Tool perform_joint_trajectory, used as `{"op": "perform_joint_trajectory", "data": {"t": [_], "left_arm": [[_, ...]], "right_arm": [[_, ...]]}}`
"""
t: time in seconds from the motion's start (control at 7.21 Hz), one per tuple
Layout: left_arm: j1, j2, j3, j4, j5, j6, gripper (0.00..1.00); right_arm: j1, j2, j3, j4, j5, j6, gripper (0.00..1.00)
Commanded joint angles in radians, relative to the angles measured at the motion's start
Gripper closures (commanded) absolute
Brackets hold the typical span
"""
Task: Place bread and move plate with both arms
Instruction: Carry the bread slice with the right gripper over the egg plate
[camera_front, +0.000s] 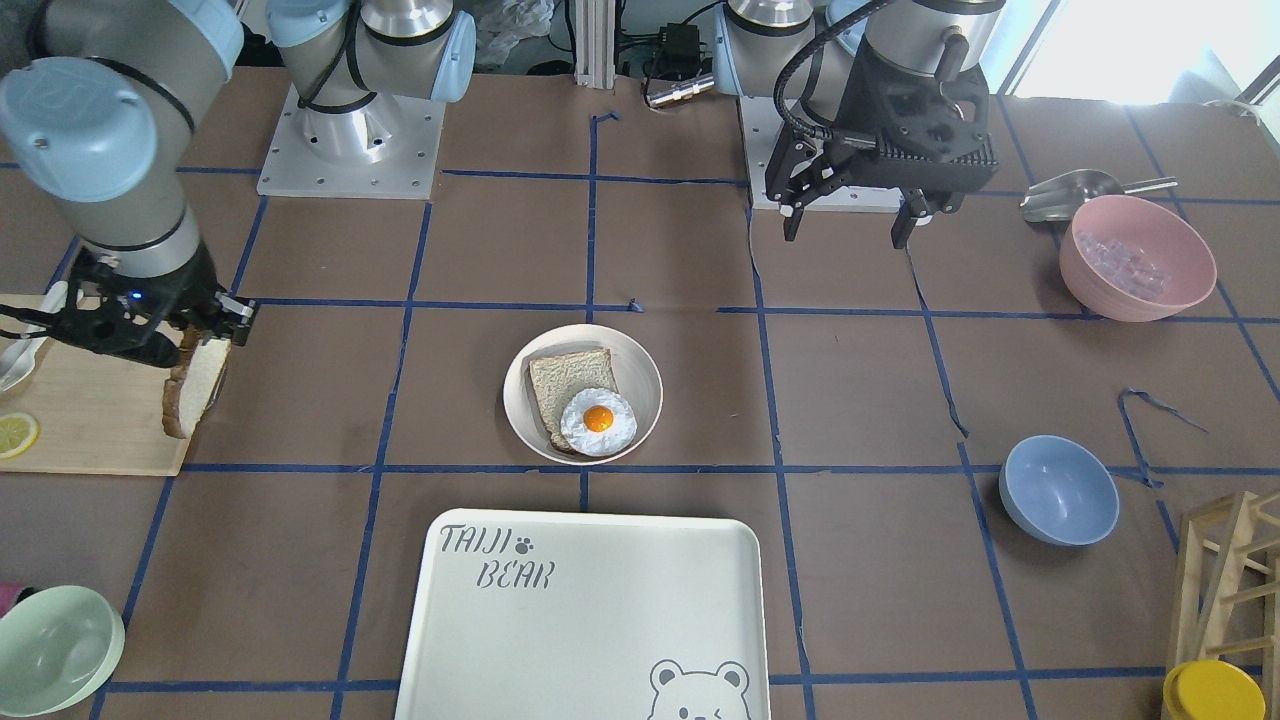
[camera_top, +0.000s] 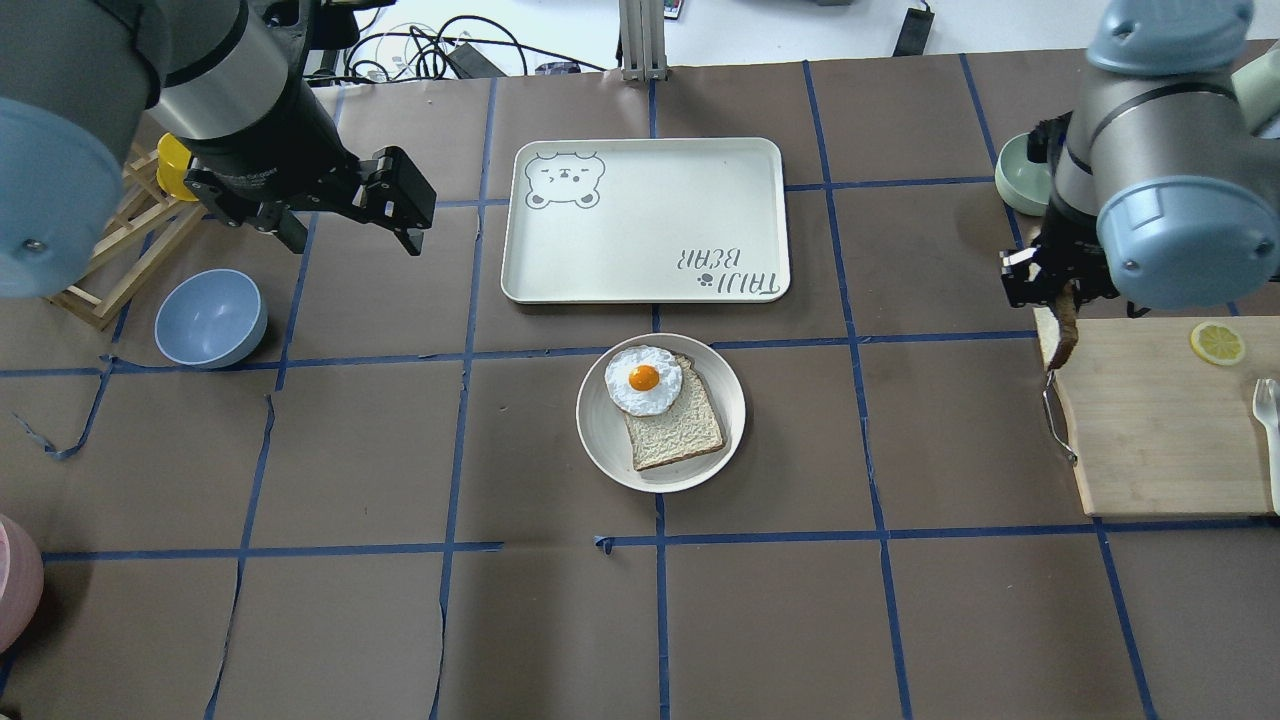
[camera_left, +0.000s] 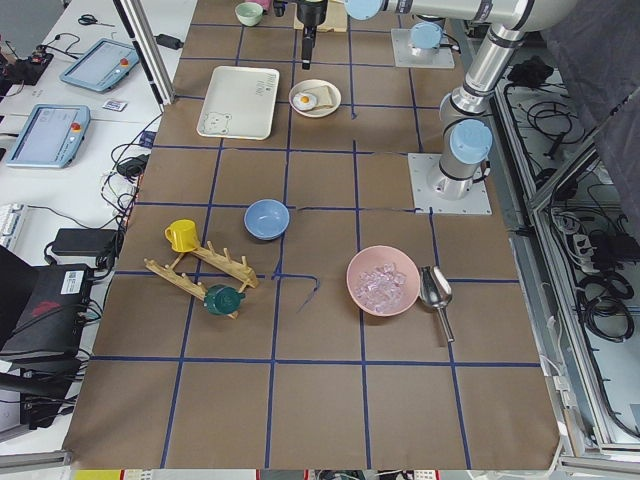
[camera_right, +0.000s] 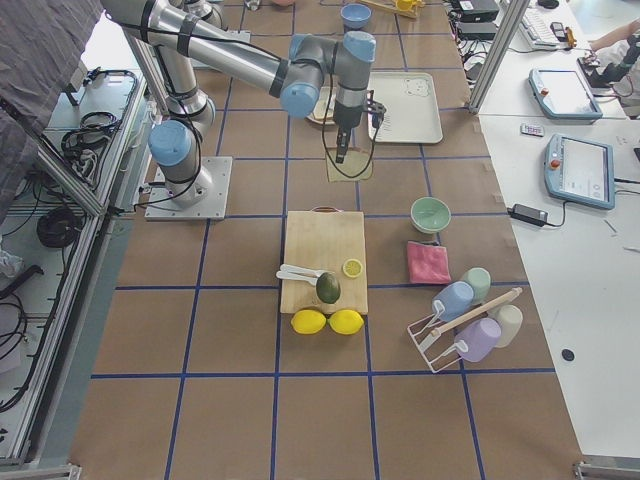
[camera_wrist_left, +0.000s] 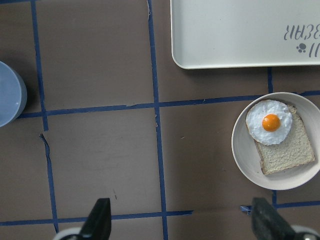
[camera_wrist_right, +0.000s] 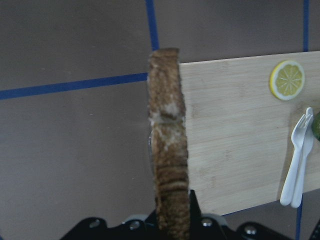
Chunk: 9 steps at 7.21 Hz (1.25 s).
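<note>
My right gripper (camera_top: 1055, 285) is shut on the thick pale bread slice (camera_top: 1060, 338). It holds the slice on edge, hanging down over the left end of the wooden cutting board (camera_top: 1160, 430). The slice also shows in the front view (camera_front: 195, 385) and crust-on in the right wrist view (camera_wrist_right: 169, 150). The cream-white plate (camera_top: 600, 440) sits mid-table and holds a thinner tan slice (camera_top: 685, 430) with a fried egg (camera_top: 642, 380) on it. My left gripper (camera_top: 350, 215) is open and empty, hovering well to the plate's left, with the plate (camera_wrist_left: 240, 155) at the right of its wrist view.
The "TAIJI BEAR" tray (camera_top: 645, 220) lies just beyond the plate. A blue bowl (camera_top: 210, 318) and a wooden rack (camera_top: 120, 260) are near my left arm. A pale green bowl (camera_top: 1020, 175) is by my right arm. A lemon slice (camera_top: 1217, 343) and a white fork (camera_top: 1268, 400) lie on the board.
</note>
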Motion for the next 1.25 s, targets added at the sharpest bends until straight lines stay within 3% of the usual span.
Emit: {"op": "perform_joint_trajectory", "data": {"t": [0.0,0.14,0.42,1.11], "left_arm": [[0.001,0.0,-0.002,0.001,-0.001,-0.002,0.0],[0.001,0.0,-0.002,0.004,-0.007,-0.002,0.0],[0.001,0.0,0.0,0.006,-0.007,-0.002,0.0],[0.001,0.0,0.0,0.006,-0.004,-0.001,0.0]], "right_arm": [[0.294,0.041,-0.02,0.009,0.01,0.363,1.0],[0.383,0.091,-0.07,-0.002,0.072,0.419,1.0],[0.498,0.203,-0.158,-0.006,0.083,0.503,1.0],[0.531,0.249,-0.118,-0.064,0.083,0.509,1.0]]}}
